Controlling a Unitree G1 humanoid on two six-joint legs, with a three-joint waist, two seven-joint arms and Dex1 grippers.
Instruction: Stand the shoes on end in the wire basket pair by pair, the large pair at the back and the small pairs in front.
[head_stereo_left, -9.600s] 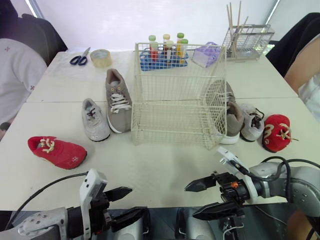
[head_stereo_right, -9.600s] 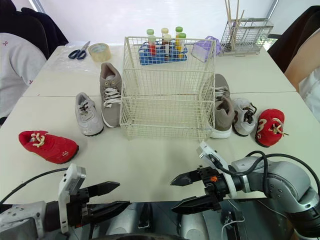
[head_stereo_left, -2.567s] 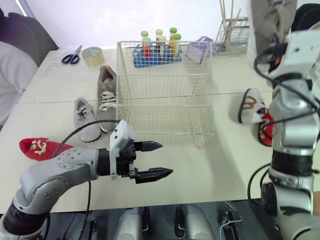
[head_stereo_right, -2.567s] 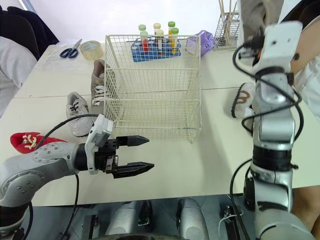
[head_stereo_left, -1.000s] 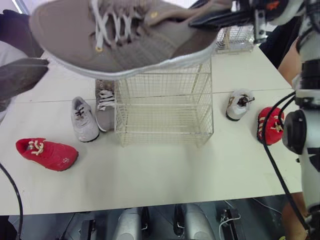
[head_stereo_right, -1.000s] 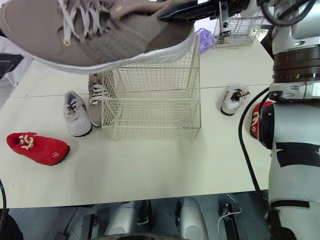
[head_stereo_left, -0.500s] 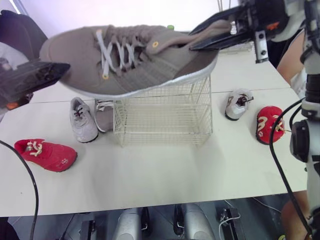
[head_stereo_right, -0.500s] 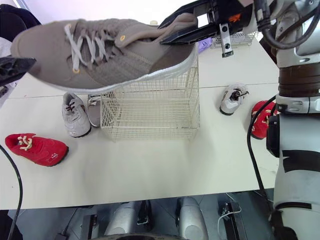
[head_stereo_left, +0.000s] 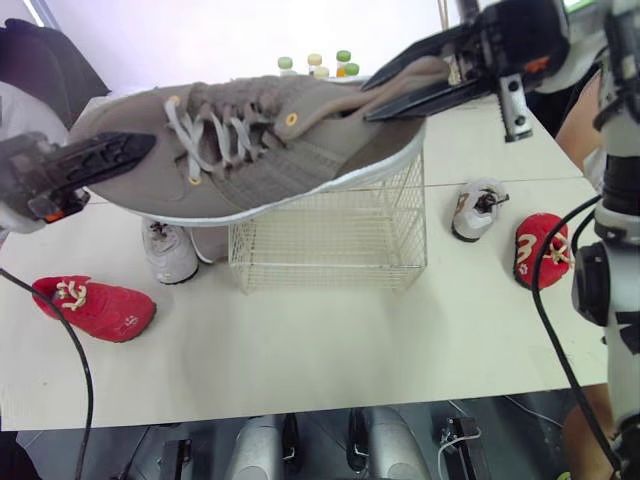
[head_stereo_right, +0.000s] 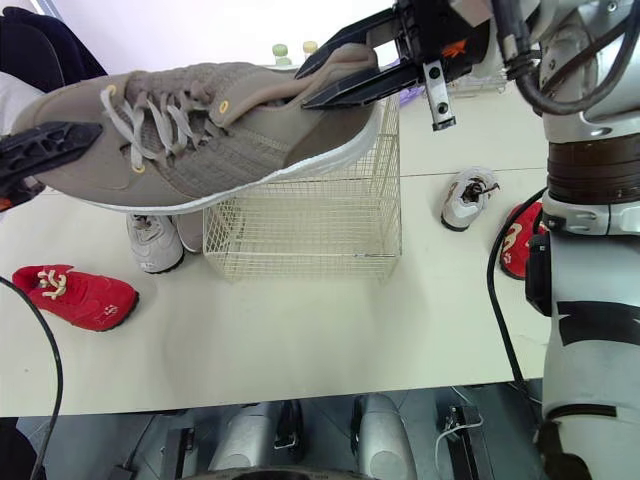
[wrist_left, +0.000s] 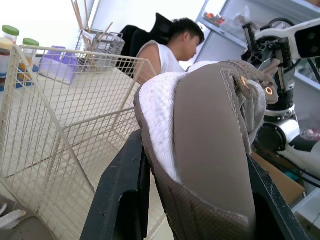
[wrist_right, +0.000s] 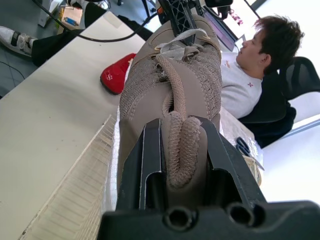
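Large taupe shoe (head_stereo_left: 260, 150) aloft, sole down, above wire basket (head_stereo_left: 330, 240), right gripper (head_stereo_left: 368, 102) fingers clamped on its heel collar, left gripper (wrist_left: 195, 147) fingers closed on its toe, small grey shoe (head_stereo_left: 478, 208) and red shoe (head_stereo_left: 540, 248) on cream table (head_stereo_left: 330, 340) right of basket, seated person (wrist_right: 250, 65) in the room behind.

cream table (head_stereo_left: 330, 350), black office chair (wrist_right: 300, 80)
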